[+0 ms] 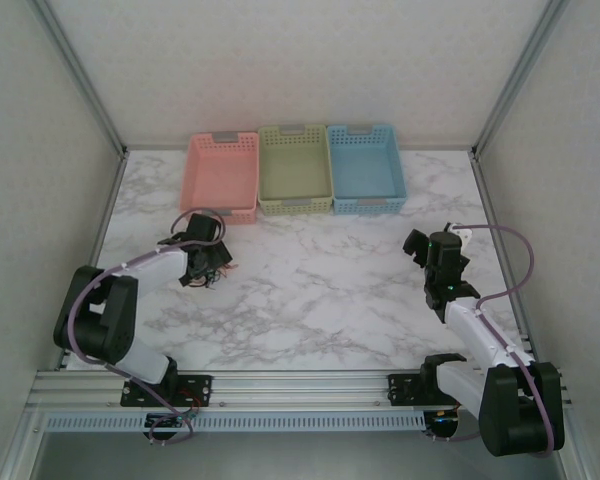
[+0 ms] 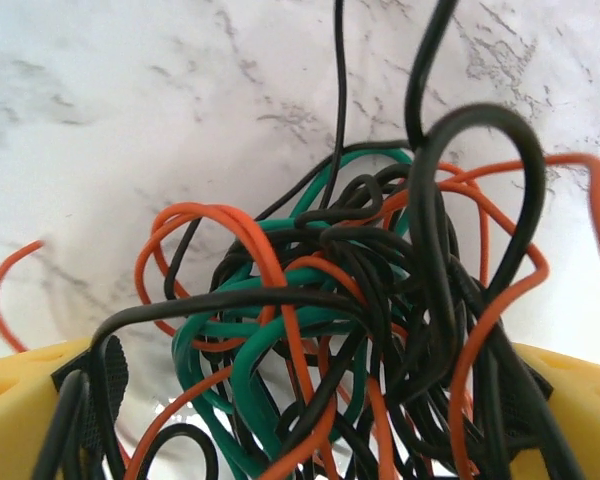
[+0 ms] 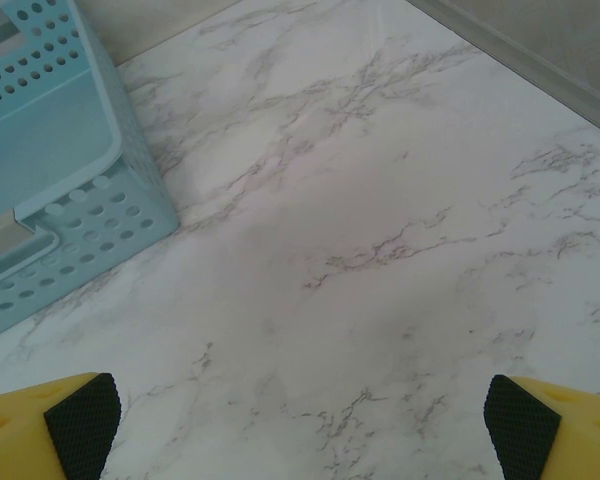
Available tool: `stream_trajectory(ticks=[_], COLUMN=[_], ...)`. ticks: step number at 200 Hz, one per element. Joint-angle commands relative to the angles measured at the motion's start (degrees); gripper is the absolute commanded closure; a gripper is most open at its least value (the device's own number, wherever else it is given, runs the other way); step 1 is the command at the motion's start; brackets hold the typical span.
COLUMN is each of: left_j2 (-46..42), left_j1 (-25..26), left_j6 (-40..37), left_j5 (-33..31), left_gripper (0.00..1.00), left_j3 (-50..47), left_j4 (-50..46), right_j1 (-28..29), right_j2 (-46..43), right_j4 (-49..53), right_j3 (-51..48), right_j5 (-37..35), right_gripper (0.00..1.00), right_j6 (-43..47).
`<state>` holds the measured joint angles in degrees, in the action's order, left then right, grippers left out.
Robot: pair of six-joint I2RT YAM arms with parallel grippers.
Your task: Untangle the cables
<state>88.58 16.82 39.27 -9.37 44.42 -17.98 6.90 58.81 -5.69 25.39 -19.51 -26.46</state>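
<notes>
The cables (image 2: 332, 300) lie bunched between the wide-apart fingers of the left end effector (image 2: 308, 388).

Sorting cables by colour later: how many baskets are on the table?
3, side by side at the far edge: pink perforated plastic basket left, green basket middle, blue basket right.

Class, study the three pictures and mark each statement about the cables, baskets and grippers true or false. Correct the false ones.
1. The tangled cables are black, red-orange and green. True.
2. The tangle lies inside the pink basket. False: it lies on the table in front of that basket, between the fingers of the left gripper.
3. The right gripper is open over bare table. True.
4. The blue basket stands in the middle of the row. False: the green basket does, and the blue one is at the right end.
</notes>
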Motion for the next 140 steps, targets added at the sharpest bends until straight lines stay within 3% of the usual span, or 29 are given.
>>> stream_trajectory(ticks=[1,28,45,64,110,140], left_j2=[1.89,2.21,1.54,0.12,-4.02,-5.87], left_j1=[0.14,0.23,0.39,0.84,4.02,10.51], left_j6=[-0.69,-1.29,-1.81,-2.24,-3.64,-3.28], left_j5=[1.72,1.73,1.38,0.50,-0.31,-0.55], left_gripper=[0.12,0.27,0.45,0.56,0.98,1.00], left_j3=[1.30,0.84,0.84,0.75,1.08,2.77], left_j4=[0.03,0.09,-0.56,-1.39,-3.21,-4.01], right_j1=[-0.30,-0.30,-0.29,-0.25,-0.27,-0.26], right_j2=[0.19,0.15,0.19,0.26,0.21,0.22], right_j4=[0.60,0.55,0.62,0.65,0.66,0.76], right_j3=[1.02,0.93,1.04,1.15,1.05,1.10], right_j5=[-1.59,-1.57,-1.58,-1.67,-1.72,-1.77], right_gripper=[0.03,0.03,0.03,0.03,0.03,0.03], right_j6=[-0.62,-0.68,-0.61,-0.61,-0.68,-0.74])
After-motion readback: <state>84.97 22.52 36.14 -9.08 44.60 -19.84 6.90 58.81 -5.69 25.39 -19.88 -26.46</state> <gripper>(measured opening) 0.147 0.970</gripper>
